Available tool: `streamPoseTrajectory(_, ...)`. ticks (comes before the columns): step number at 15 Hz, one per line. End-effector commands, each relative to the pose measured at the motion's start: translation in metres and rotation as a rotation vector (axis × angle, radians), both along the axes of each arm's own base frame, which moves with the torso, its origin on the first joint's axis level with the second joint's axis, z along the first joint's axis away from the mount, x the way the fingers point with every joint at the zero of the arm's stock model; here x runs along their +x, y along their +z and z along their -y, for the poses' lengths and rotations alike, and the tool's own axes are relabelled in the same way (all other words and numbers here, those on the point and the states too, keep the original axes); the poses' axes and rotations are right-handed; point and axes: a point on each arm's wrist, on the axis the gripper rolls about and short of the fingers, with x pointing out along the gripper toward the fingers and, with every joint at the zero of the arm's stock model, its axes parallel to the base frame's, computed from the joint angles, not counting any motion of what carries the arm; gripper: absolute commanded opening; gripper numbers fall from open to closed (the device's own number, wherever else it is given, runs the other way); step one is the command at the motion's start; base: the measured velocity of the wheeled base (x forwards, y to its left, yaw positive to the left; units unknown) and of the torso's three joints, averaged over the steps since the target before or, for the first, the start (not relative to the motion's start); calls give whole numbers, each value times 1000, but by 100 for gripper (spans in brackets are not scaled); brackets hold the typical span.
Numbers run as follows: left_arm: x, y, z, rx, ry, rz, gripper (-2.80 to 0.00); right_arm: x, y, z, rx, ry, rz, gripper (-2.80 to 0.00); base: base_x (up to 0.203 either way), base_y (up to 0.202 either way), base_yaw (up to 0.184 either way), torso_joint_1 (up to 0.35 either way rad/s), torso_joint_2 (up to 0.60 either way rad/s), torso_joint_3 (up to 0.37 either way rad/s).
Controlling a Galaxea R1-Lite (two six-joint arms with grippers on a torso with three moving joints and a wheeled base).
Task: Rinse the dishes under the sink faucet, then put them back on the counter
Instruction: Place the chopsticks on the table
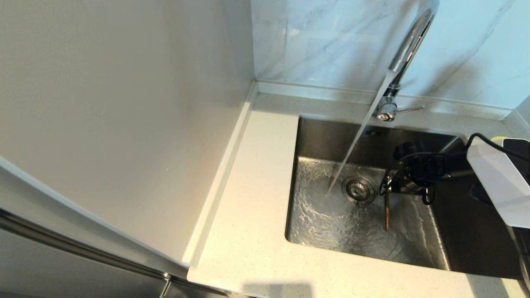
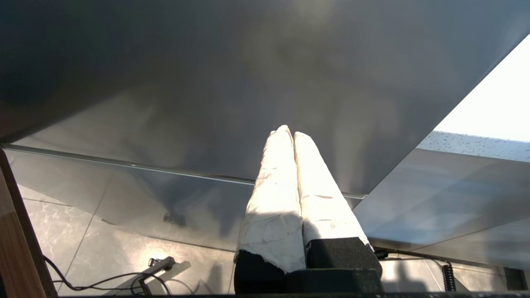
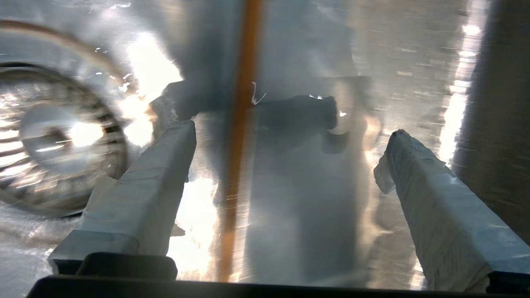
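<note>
Chopsticks (image 1: 387, 213) lie on wet sink (image 1: 331, 223) floor beside drain strainer (image 1: 358, 190), water running from faucet (image 1: 408, 45). Right gripper (image 3: 290, 140) hovers over them, fingers spread wide, gripping nothing. Left gripper (image 2: 292, 132) parked below counter (image 1: 248, 231), fingers pressed together.

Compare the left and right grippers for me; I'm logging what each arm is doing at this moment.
The left gripper has its fingers pressed together, while the right gripper has its fingers spread wide. The left gripper hangs off the counter beside a grey panel above the floor; the right gripper is down in the sink, beside the drain strainer. Nothing lies at the left gripper, but a chopstick lies between the right gripper's fingers, ungripped. Both have pale wrapped fingers.
</note>
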Motion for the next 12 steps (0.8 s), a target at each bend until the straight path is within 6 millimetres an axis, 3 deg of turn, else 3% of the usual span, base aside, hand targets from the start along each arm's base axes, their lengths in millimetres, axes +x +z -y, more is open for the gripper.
streamPoseTrajectory(1, 0, 0, 0, 0, 1, 0, -280, 0, 5, -1, 31, 19, 4, 0, 0, 0, 0, 0, 0, 0)
streamPoseTrajectory(12, 0, 0, 0, 0, 0, 0, -280, 14, -11, -2, 70, 0, -38, 0, 0, 0, 0, 0, 0, 0)
